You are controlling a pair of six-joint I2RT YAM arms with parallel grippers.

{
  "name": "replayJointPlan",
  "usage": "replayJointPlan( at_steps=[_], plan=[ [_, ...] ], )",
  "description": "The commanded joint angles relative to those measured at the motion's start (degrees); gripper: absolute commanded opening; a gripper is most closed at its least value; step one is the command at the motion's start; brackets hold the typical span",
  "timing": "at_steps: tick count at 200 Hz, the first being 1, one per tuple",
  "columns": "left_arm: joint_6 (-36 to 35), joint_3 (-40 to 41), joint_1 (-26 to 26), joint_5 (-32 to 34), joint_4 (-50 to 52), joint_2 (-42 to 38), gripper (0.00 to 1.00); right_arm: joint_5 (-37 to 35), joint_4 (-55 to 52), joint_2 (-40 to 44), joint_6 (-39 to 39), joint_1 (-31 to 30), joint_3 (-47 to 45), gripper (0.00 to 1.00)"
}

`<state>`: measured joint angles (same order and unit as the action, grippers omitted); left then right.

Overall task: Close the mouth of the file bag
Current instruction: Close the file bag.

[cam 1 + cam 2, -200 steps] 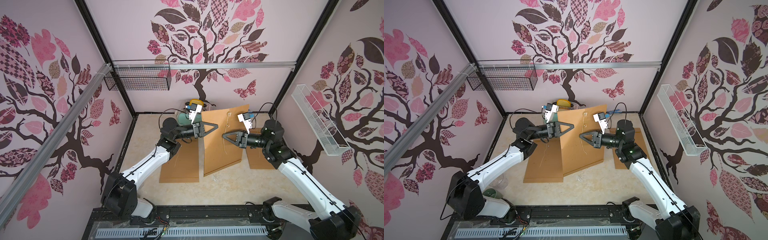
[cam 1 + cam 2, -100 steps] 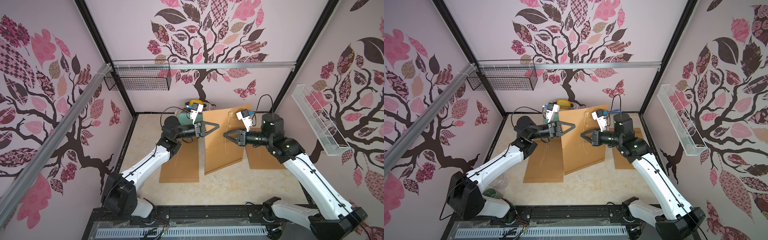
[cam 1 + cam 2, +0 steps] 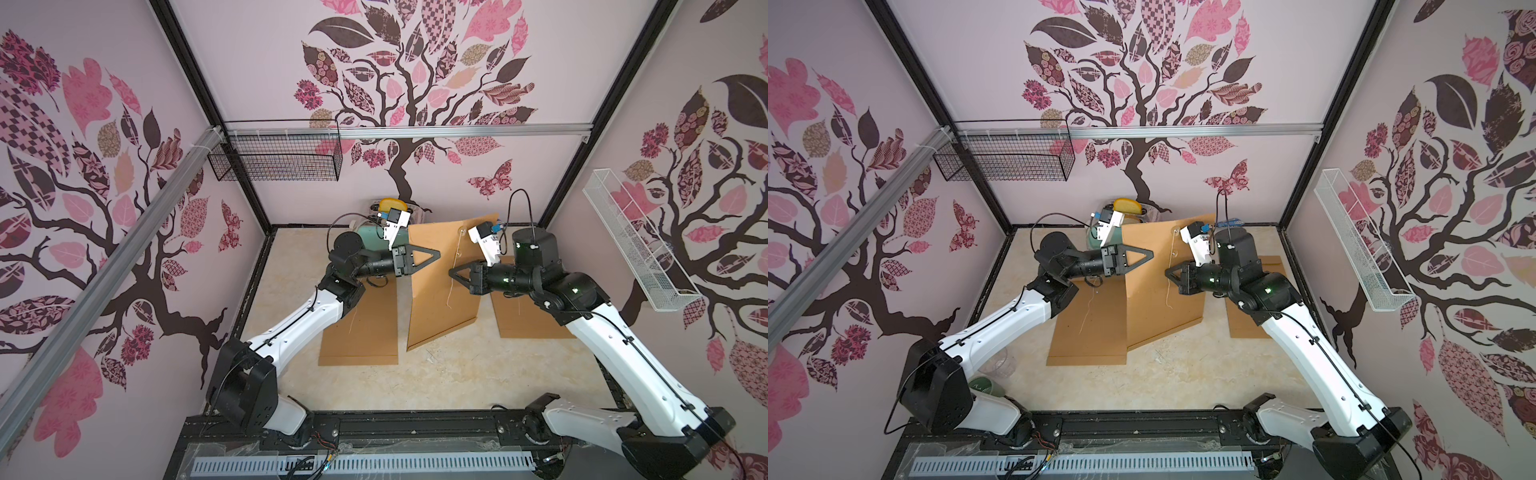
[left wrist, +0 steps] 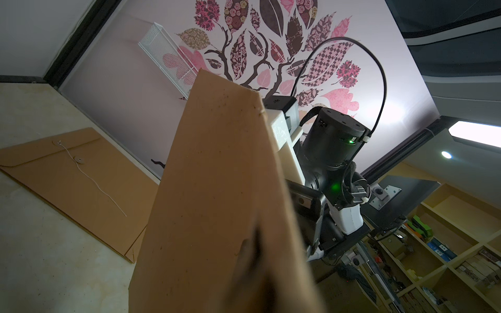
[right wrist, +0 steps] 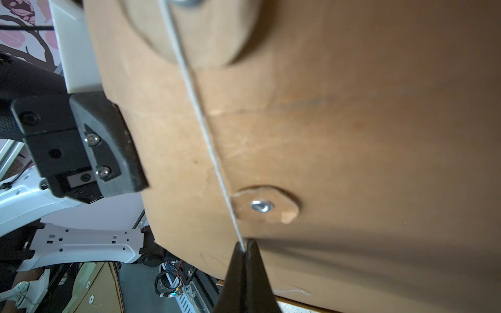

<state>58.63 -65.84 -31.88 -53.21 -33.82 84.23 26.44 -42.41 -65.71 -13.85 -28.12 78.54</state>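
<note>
Right fingers (image 5: 235, 279) were pinched shut on the white string (image 5: 200, 113) of the file bag (image 5: 352, 135). The cord ran straight from the upper disc (image 5: 189, 32) on the flap, past the edge of the lower disc (image 5: 267, 207) with its metal rivet, and into the pinch; it was not wound around that lower disc. On the bag's side edge the left fingers (image 5: 113, 151) were clamped closed over the brown card. In both top views the file bag stood on end between the two arms, raised and leaning, with its mouth end uppermost and its lower corner down at the counter (image 3: 457, 374); whether that corner rested on the surface could not be told. From the robot's left the left fingers met the bag, and the right ones came from the robot's right, the tips near each other across the sheet, with the string's loose tail hanging below them. The left wrist view showed mostly the plain back of the bag, the fingers there only a dark blur at its edge. Two more bags lay flat on the counter: a second file bag (image 3: 361, 332) just beside the held bag's lower end, under the left arm, and a third file bag (image 3: 528, 316) under the right arm, its flap folded down and its string trailing loose. A black wire basket (image 3: 282, 160) hung on the back wall and a white wire shelf (image 3: 636, 245) on the right-hand wall.
</note>
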Motion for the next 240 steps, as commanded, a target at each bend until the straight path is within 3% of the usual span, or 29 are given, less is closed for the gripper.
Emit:
replayJointPlan(
  at_steps=[1,33,62,114,128,154,207,240],
  plan=[
    [-0.5,-2.0,-0.2,0.3,-2.3,0.1,0.0,-2.4,-2.8,-0.1,0.7,-1.0,3.1,0.0],
    [-0.5,-2.1,-0.2,0.4,-2.2,0.4,0.0,-2.6,-1.6,-0.4,-0.2,-2.3,3.6,0.0],
    [-0.4,-2.4,-0.3,0.4,-2.0,0.5,0.0,-8.9,-2.2,-1.1,1.0,-6.8,4.1,0.0],
    [2.0,-2.1,-0.2,0.0,-4.5,-0.6,0.0,-14.1,-0.3,-0.2,0.2,-6.8,1.9,0.0],
    [3.3,-1.7,-0.2,-0.5,-6.1,-0.9,0.0,-10.3,2.4,0.6,0.5,-5.2,-0.2,0.0],
    [5.4,-1.5,-0.3,-1.7,-8.6,-1.0,0.0,3.0,4.9,-0.5,-1.2,2.0,-2.8,0.0],
    [7.4,-1.3,-0.3,-2.1,-11.0,-0.4,0.0,2.8,4.0,0.9,0.7,3.7,-3.1,0.0],
    [4.1,-1.3,-0.3,-1.5,-7.0,-0.9,0.0,4.9,4.2,2.0,0.1,3.7,-4.1,0.02]
  ],
)
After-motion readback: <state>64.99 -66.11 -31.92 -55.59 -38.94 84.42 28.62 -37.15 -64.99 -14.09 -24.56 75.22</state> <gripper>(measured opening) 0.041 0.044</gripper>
